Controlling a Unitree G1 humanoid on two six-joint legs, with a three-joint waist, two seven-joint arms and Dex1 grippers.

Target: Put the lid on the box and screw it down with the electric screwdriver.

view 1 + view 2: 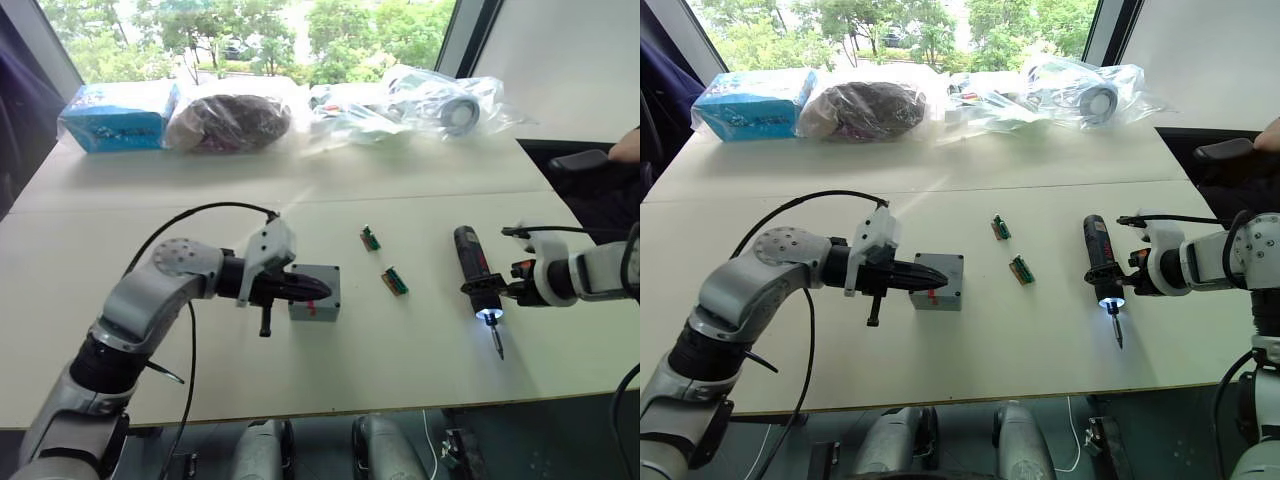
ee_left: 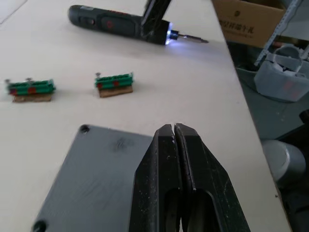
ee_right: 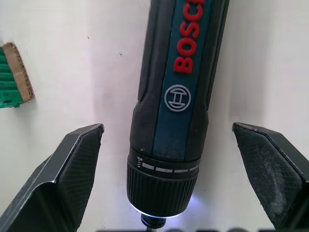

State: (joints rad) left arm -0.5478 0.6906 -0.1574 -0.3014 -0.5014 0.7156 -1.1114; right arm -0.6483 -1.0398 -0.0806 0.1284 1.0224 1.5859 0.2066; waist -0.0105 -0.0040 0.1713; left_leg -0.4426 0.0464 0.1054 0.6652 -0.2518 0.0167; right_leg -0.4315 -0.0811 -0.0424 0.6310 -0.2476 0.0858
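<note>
The grey lid (image 2: 91,179) lies flat on top of the box (image 1: 935,302), left of the table's middle, with its corner screw holes showing. My left gripper (image 2: 174,128) is shut, and its tips hang low over the lid's top face (image 1: 322,290); I cannot tell whether they touch it. The black electric screwdriver (image 1: 470,255) lies on the table to the right with its tip light on and its bit pointing at the front edge. My right gripper (image 3: 166,128) is open, one finger on each side of the tool's front collar, neither touching it.
Two small green parts (image 1: 370,238) (image 1: 394,281) lie between the box and the screwdriver. Plastic bags and a blue packet (image 1: 120,115) line the table's far edge. A person's hand (image 1: 628,145) shows at the far right. The table's front edge is close below the screwdriver bit.
</note>
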